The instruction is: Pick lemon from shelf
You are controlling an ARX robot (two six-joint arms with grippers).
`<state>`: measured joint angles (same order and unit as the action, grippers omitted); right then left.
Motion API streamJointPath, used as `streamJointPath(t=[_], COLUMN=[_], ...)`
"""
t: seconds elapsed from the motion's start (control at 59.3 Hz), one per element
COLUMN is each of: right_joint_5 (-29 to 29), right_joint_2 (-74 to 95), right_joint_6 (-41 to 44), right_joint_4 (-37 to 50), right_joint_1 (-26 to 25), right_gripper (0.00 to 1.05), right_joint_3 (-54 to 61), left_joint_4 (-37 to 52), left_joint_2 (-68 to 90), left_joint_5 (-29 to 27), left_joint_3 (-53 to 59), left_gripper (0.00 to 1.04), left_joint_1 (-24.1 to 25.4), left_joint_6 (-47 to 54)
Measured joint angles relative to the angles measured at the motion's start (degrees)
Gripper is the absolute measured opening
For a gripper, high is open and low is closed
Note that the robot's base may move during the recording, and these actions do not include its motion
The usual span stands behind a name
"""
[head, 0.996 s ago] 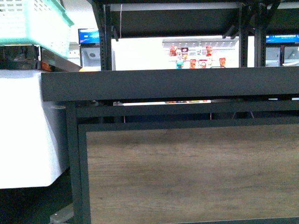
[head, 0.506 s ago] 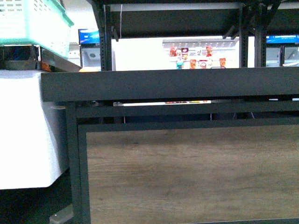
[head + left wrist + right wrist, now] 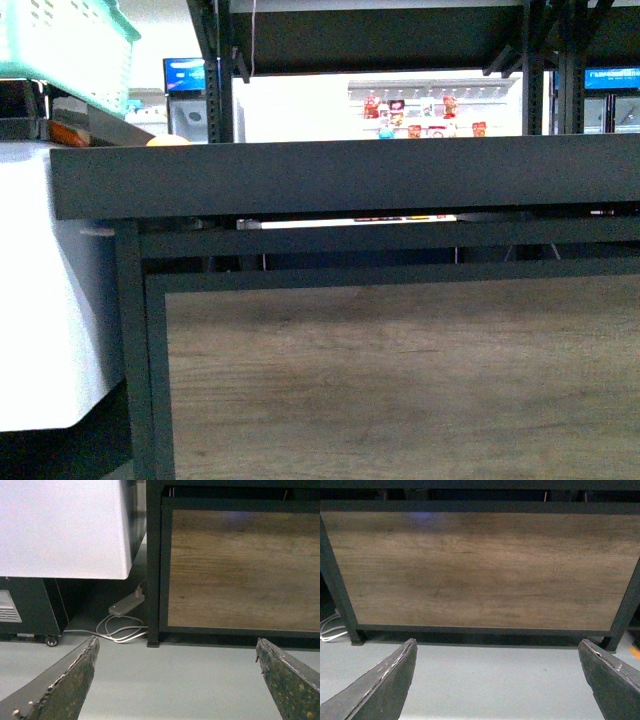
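1. We are facing the shelf (image 3: 350, 178), its dark front lip crossing the front view above a wood panel (image 3: 400, 380).
2. We are spotting a yellow-orange sliver (image 3: 167, 141) peeking over the lip near its left end; lemon or not, we cannot tell.
3. We are holding the left gripper (image 3: 177, 680) and right gripper (image 3: 496, 680) spread wide, both empty, facing the panel.

The left gripper (image 3: 175, 642) and the right gripper (image 3: 496, 642) each hold their jaws spread wide apart.

floor (image 3: 150, 680): pale grey | white cabinet (image 3: 40, 300) on l | bg: bright white wall (image 3: 300, 105)
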<state>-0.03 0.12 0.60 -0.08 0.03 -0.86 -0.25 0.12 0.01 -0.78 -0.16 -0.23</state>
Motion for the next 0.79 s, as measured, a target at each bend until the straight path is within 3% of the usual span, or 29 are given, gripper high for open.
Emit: streamJointPath(t=[0.793], right_joint_5=[0.0], right_joint_2=[0.0], right_joint_6=[0.0], right_joint_4=[0.0], right_joint_1=[0.0], right_gripper=[0.97], right_joint_3=[0.0], left_joint_4=[0.0], left_joint_2=[0.0], left_joint_5=[0.0], left_joint_3=[0.0], left_gripper=[0.97], left_joint_1=[0.0], left_joint_6=[0.0])
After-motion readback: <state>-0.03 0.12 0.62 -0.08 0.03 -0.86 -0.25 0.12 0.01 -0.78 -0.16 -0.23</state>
